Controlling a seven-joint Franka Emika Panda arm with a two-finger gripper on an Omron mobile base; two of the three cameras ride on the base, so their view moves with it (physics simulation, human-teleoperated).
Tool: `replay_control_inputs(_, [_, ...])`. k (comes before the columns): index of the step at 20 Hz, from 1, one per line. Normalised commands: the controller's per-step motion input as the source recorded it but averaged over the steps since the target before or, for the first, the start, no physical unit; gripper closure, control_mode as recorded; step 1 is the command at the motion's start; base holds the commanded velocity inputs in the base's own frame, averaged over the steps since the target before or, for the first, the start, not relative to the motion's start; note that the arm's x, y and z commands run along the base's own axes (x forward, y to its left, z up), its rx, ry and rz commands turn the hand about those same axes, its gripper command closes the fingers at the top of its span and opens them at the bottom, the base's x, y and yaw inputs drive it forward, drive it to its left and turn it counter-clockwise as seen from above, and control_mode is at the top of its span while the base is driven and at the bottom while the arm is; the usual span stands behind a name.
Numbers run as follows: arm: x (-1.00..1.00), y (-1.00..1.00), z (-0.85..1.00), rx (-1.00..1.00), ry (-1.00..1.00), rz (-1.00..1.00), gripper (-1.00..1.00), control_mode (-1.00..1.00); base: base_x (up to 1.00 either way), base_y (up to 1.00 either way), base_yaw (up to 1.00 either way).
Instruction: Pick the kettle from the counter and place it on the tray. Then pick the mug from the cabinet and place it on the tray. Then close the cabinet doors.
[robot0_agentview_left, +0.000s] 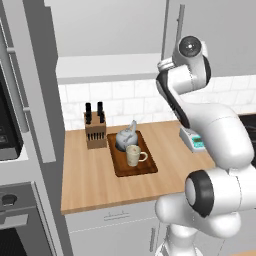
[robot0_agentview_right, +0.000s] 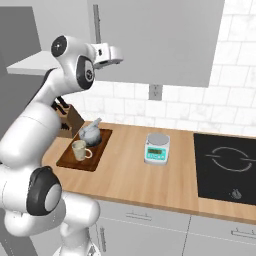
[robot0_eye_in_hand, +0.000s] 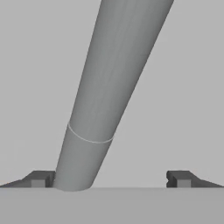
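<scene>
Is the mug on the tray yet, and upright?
Yes. The mug stands upright on the tray, beside the kettle.

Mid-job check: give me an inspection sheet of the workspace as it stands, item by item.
Surface: wood counter.
Job's things: kettle and mug both stand on the tray, mug in front of kettle. Cabinet door on the right looks shut; inner shelf on the left is exposed.
Clutter: knife block beside the tray; scale between tray and hob.
Grippers: gripper open, up at a door's bar handle, which runs between the fingers, close to the left finger; contact cannot be told.
Cables: nothing seen.
Surroundings: tiled wall with an outlet; oven column at the left.
</scene>
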Motion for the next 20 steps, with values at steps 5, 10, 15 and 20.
replay_control_inputs(5, [0.4,0.0,-0.33,0.0,0.0,-0.13,-1.0,-1.0,0.0,0.0,0.0])
replay_control_inputs(10, [0.07,0.02,-0.48,0.0,0.01,-0.04,-1.0,-1.0,0.0,0.0,0.0])
replay_control_inputs(15, [0.06,0.04,-0.61,0.0,0.05,-0.01,-1.0,-1.0,0.0,0.0,0.0])
replay_control_inputs(20, [-0.14,0.2,-0.5,0.0,0.01,0.0,-1.0,-1.0,0.0,0.0,0.0])
